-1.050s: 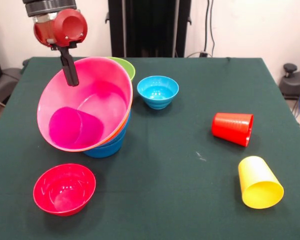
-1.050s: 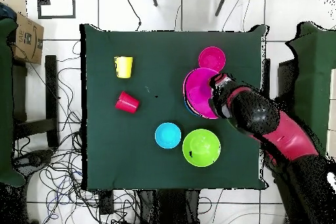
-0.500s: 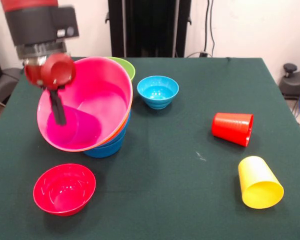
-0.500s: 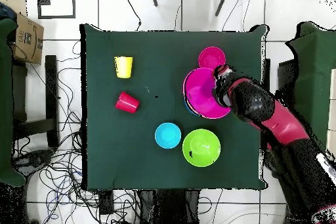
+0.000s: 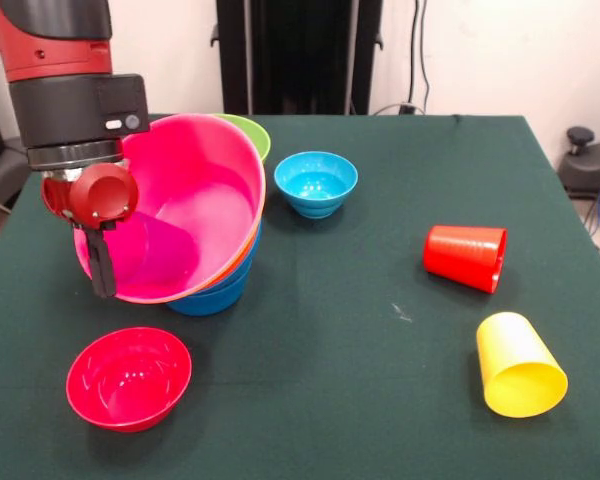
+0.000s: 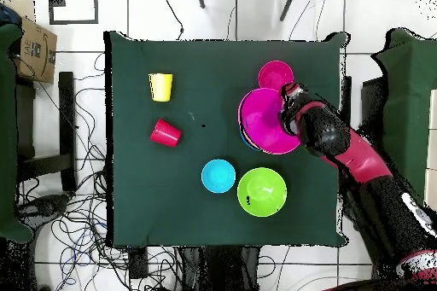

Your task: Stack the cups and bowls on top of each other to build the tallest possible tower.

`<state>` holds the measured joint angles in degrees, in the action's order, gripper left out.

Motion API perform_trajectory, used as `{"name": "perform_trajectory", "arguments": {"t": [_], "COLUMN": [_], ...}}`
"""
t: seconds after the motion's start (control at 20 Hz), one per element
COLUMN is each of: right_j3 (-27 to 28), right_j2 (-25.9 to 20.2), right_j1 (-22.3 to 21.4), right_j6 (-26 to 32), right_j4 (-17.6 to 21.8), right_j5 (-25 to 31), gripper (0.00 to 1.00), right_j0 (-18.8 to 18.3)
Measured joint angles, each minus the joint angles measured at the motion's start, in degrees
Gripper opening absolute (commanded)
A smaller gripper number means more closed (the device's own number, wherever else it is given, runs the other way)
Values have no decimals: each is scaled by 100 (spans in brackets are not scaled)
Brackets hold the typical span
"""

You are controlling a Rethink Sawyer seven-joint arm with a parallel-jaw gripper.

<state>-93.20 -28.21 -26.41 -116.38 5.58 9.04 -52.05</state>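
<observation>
Beside tool, tilted tower, touching rim

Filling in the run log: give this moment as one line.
end effector: at tilted pink bowl's rim, grip unclear | tower: leaning | red cup, yellow cup: lying loose

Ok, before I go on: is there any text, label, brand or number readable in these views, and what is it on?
No text can be read in either view.
Cardboard box, beside the table: a dark printed mark on its top, too small to read.
Black wrist housing on the arm: small pale marks on its face, too blurred to read.
Nothing else shows any lettering.
</observation>
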Motion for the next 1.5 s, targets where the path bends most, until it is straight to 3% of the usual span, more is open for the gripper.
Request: {"name": "perform_trajectory", "arguments": {"t": [0.35, 1.0, 1.2, 1.5], "right_j3": [-99, -1023, -1237, -1405], "right_j2": [-73, -732, -843, -852], "right_j1": [-194, -1259, -1352, -1320], "right_j6": [0, 0, 0, 0], "right_j4": [-4, -375, -380, -374], "right_j5": [38, 1228, 1232, 1173], "gripper": [0, 0, 0, 0], "right_j0": [-117, -1049, -1226, -1201]}}
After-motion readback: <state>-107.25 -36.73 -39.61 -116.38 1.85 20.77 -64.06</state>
